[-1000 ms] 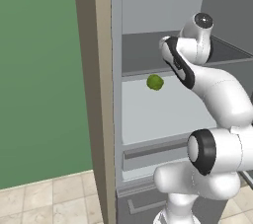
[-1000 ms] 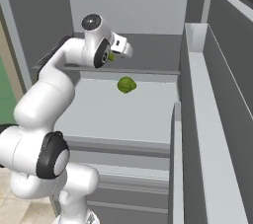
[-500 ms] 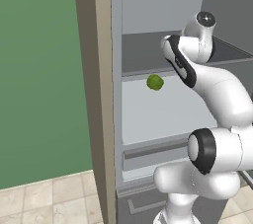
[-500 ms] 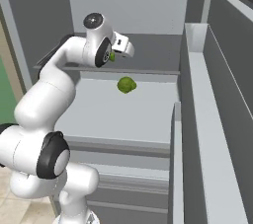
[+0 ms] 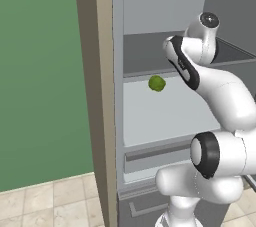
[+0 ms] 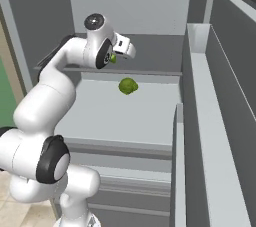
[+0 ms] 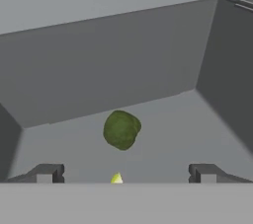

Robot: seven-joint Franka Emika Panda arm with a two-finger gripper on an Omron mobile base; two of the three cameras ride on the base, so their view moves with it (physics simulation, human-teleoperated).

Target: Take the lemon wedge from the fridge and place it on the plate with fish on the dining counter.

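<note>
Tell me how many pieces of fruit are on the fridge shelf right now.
1: a round green fruit mid-shelf; the small yellow-green lemon wedge is nearer, up off the shelf, between the open gripper's fingertips in the hand view. The arm may hide others.

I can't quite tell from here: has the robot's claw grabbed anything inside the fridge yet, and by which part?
Nothing is held. The gripper is open, and the lemon wedge lies untouched between its fingertips.

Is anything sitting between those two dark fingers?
Yes: in the hand view, the tiny lemon wedge sits between the open fingers, nearer than the green round fruit.
</note>
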